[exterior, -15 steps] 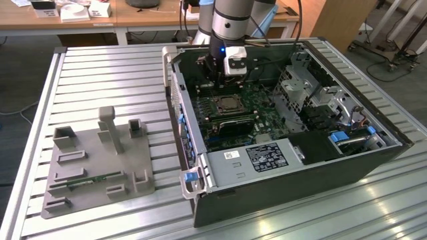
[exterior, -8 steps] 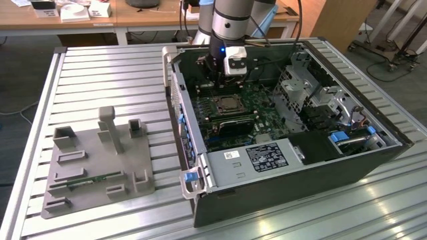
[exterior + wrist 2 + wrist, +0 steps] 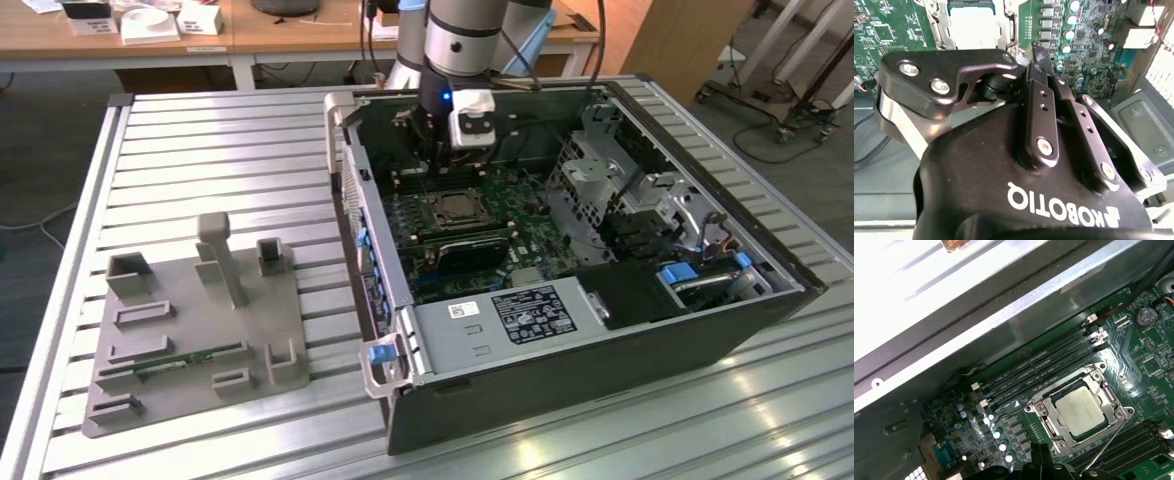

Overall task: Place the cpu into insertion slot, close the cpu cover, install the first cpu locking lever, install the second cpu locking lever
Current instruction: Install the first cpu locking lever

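A robot arm (image 3: 461, 35) reaches down into an open computer case (image 3: 627, 350) lying on a slatted metal tabletop (image 3: 227, 150), its pincer (image 3: 430, 165) hanging over the green circuit board (image 3: 527, 235) just beyond the socket. The cpu (image 3: 1081, 410) sits flat in the insertion slot (image 3: 438, 212), its dull silver top showing through the window of the cpu cover (image 3: 1046, 415), which lies folded down around it. In the first wrist view a thin wire lever (image 3: 1106, 442) runs from one corner of the socket out across the board toward the pincer, rather than lying along the frame. Long black memory slots (image 3: 1039, 367) run beside the socket, between it and the case wall. In the second wrist view the pincer (image 3: 1036, 52) points at the board just beside the socket, with the cpu (image 3: 974, 25) pale behind it; the pincer is together, and nothing is seen held in it. A grey moulded fixture (image 3: 200, 330) rests on the tabletop at the exterior view's left, well apart from the case.
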`<state>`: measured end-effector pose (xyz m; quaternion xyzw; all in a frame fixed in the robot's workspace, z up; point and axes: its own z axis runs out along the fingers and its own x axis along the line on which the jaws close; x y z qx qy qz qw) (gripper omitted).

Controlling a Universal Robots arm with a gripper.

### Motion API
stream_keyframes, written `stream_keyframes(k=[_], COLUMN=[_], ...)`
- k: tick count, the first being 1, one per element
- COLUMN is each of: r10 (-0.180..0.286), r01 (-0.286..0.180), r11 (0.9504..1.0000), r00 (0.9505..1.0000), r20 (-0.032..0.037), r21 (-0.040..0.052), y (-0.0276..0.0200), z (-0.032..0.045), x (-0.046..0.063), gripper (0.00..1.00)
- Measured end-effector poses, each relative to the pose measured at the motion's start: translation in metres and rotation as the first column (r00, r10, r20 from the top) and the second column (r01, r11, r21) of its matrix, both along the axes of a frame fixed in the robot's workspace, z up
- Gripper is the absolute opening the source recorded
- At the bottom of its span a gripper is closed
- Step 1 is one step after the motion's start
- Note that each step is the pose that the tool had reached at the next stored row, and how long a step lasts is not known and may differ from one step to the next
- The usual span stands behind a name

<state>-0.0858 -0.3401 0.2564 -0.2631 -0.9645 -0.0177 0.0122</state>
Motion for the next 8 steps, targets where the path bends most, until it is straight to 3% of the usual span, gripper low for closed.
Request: stream_keyframes(k=[4,8], r10=[0.05,0.111], r01=[-0.05,-0.111], r11=[0.9987,0.9939], r00=[0.9987,0.9939], r20=[0.0001,-0.0001], r21=[0.0001,-0.0001], y=[0.0,0.0], z=[0.0004,0.0004], x=[0.0,-0.0002], gripper=[0.11,0.11])
